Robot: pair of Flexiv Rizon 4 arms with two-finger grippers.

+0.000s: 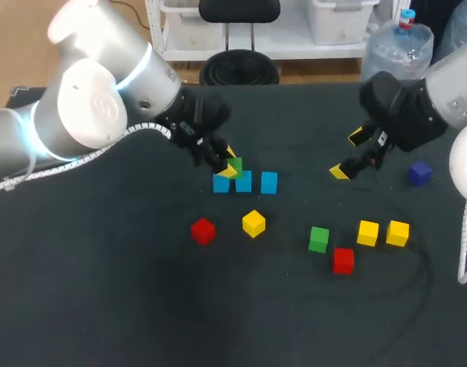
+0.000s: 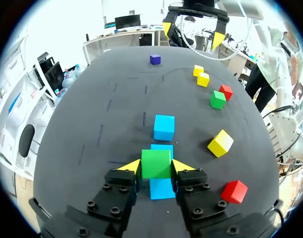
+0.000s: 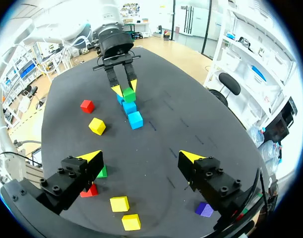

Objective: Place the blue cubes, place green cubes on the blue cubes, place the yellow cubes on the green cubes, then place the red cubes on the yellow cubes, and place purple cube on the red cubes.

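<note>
— At the middle of the table (image 1: 103, 306), what has the left gripper (image 1: 230, 162) got?

— A green cube (image 1: 235, 164). Both yellow tips press on opposite sides of it, so the jaws stand only as wide as the cube. In the left wrist view it sits over a row of three blue cubes (image 2: 163, 127); whether it rests on them I cannot tell.

— How does the row lie from above?

— The blue cubes (image 1: 244, 182) run side by side from nine to three o'clock. The held cube is at their twelve o'clock, over the left pair.

— And the right gripper (image 1: 348, 154)?

— It is toward three o'clock from the row, well apart, jaws spread wide with nothing between them.

— The loose cubes?

— A purple cube (image 1: 419, 173) lies at three o'clock from the right gripper. From the blue row, a red cube (image 1: 203, 230) lies at seven, a yellow cube (image 1: 254, 223) at six and a second green cube (image 1: 319, 238) at four. A second red cube (image 1: 343, 260) is at that one's four o'clock, and two yellow cubes (image 1: 368, 232) are at its three.
</note>
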